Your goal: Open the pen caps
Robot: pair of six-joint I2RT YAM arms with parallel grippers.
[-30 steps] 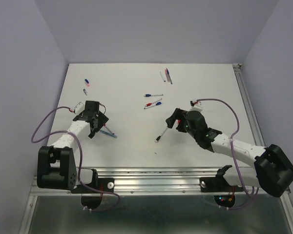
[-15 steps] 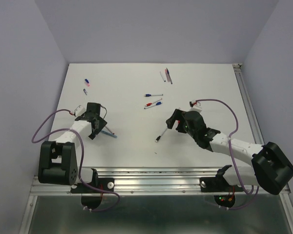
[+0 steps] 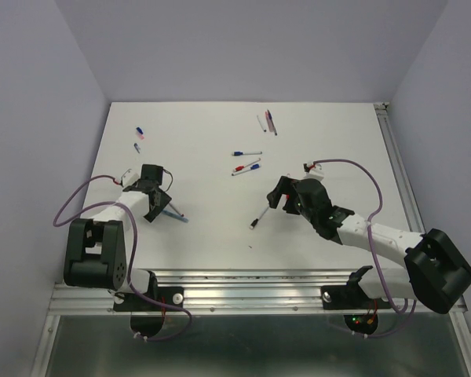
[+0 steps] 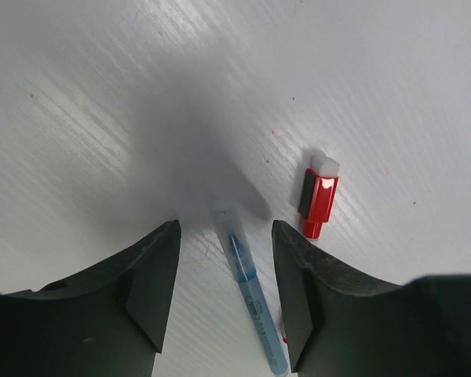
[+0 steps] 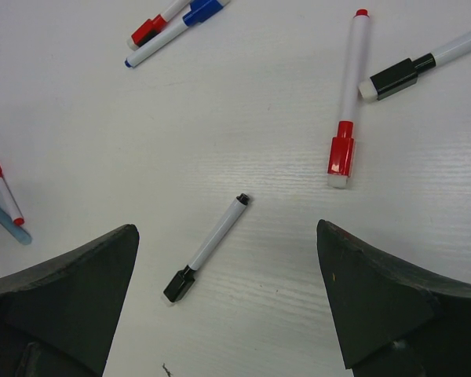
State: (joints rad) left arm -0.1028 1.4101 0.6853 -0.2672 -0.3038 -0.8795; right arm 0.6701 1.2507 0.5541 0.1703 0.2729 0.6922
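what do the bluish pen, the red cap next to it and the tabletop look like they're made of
Bluish pen: likely translucent plastic; a darker core shows through it. Red cap: glossy hard plastic, judging by its bright highlights. Tabletop: white, faintly sheened, with fine parallel grain lines; laminate or painted board, cannot tell which.

A flat white table (image 3: 204,149) fills the middle. Pale purple walls (image 3: 243,47) stand behind the table and at both its sides. A shiny metal rail (image 3: 243,284) runs along the table's near edge. A thin white pen stick (image 5: 217,233) lies near the table's middle. A see-through blue plastic tube (image 4: 249,290) lies on the table's left part.
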